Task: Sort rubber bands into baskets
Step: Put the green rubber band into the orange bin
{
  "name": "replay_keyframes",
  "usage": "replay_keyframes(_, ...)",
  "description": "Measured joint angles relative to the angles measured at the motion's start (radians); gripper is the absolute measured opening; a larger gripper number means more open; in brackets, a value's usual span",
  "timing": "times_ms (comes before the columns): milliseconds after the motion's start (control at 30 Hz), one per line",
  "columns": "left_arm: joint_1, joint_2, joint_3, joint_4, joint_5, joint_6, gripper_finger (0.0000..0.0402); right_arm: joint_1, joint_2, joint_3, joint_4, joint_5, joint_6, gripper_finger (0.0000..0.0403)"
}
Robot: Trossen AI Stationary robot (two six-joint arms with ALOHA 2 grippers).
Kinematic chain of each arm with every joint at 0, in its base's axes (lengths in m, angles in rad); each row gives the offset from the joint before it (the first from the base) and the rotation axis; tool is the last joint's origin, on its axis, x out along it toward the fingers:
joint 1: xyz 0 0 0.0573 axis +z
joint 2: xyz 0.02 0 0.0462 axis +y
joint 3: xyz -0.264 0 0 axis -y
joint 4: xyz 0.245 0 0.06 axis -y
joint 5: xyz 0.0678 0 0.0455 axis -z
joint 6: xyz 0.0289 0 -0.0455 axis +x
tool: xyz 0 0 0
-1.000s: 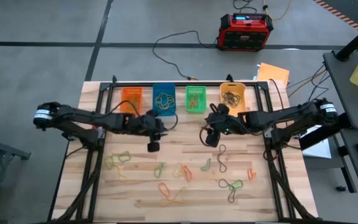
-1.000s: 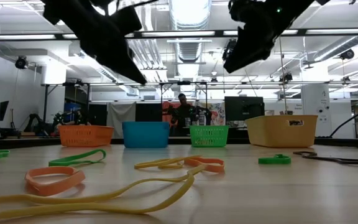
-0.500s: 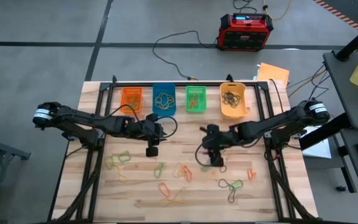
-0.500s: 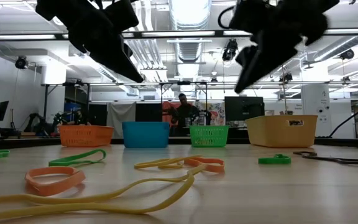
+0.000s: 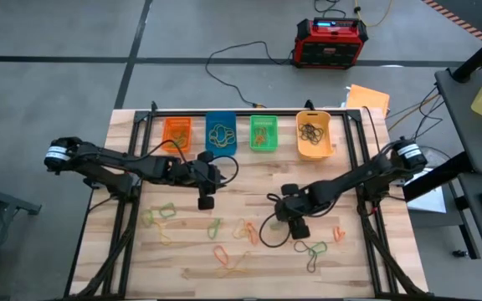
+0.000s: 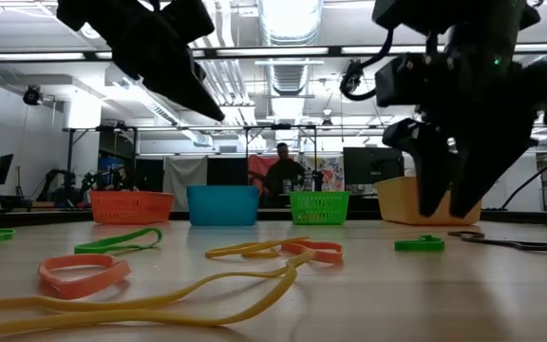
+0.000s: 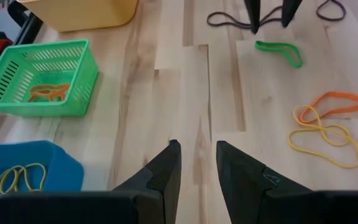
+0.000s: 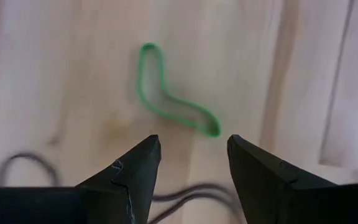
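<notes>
The right gripper [image 5: 298,224] hangs low over the bench's middle, toward the right edge, its two dark fingers [image 8: 135,171] spread apart with nothing between them. Its wrist view shows what lies just ahead of the tips: a thin green rubber band [image 8: 173,93] flat on the wood, with a dark loop at the fingers' base. From the low view that gripper [image 6: 452,195] stands nearly upright above the same green band [image 6: 420,244].

The left gripper [image 5: 205,198] hovers higher, nearer the back edge, its fingers [image 7: 166,171] a narrow gap apart and empty. Its wrist view looks into the green basket [image 7: 73,99], which holds orange bands; the blue basket [image 7: 61,168] holds yellow ones.

From above, the orange basket [image 5: 176,134] and yellow-orange basket [image 5: 314,150] complete the row along the back edge, and loose bands [image 5: 241,230] scatter toward the front edge. No writing is readable.
</notes>
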Motion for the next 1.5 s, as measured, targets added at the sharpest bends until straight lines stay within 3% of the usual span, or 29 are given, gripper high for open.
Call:
replay_keyframes(433, 0.0, 0.0, -0.014, 0.034, -0.002, 0.005, 0.0087, 0.005, 0.123, 0.011, 0.059, 0.014, -0.13, 0.0165)
replay_keyframes(800, 0.0, 0.0, -0.049, 0.092, -0.002, 0.003, 0.0087, 0.0, 0.123, 0.008, 0.095, 0.027, -0.166, 0.0018)
replay_keyframes(1033, 0.0, 0.0, -0.049, 0.118, -0.001, 0.002, 0.0087, -0.004, 0.068, 0.005, 0.095, 0.049, -0.159, 0.0013)
replay_keyframes(1200, 0.0, 0.0, -0.049, 0.192, 0.0, 0.004, 0.0087, -0.017, -0.007, 0.018, 0.109, 0.198, -0.158, 0.0012)
replay_keyframes(1367, 0.0, 0.0, -0.049, 0.247, 0.009, 0.054, 0.0087, -0.083, -0.073, 0.017, 0.258, 0.24, -0.211, 0.0012)
replay_keyframes(1500, 0.001, 0.0, -0.049, 0.298, 0.096, 0.063, 0.0087, -0.151, -0.084, 0.009, 0.437, 0.243, -0.302, 0.0012)
